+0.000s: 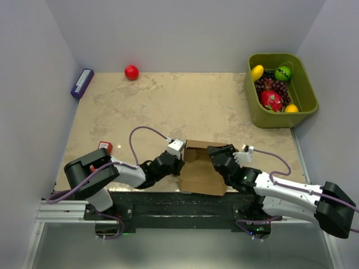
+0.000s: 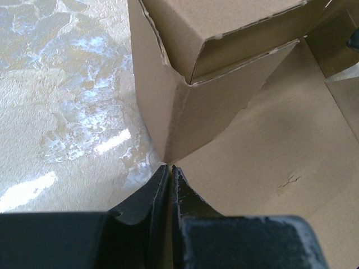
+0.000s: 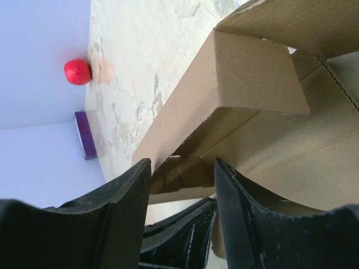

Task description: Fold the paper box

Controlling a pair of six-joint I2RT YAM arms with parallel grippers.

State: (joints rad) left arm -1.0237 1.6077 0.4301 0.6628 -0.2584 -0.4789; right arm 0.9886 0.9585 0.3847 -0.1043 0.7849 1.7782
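Working the paper box (image 1: 201,171) from both flanks, I have it well apart from the green bin (image 1: 263,119), down by the near edge of the worktop (image 1: 168,106). My left fingers (image 2: 160,193), on the flank away from the bin, are pressed together at a raised corner. Whether a thin edge sits between them I cannot tell. My right fingers (image 3: 241,190), on the bin-facing flank, are spread with a cardboard wall between them. I judge the board light, stiff only across its panels and quick to tear at the perforations, so walls beside fold lines are the best holds. Beyond the box there is open room level with the bin; the near edge leaves little.
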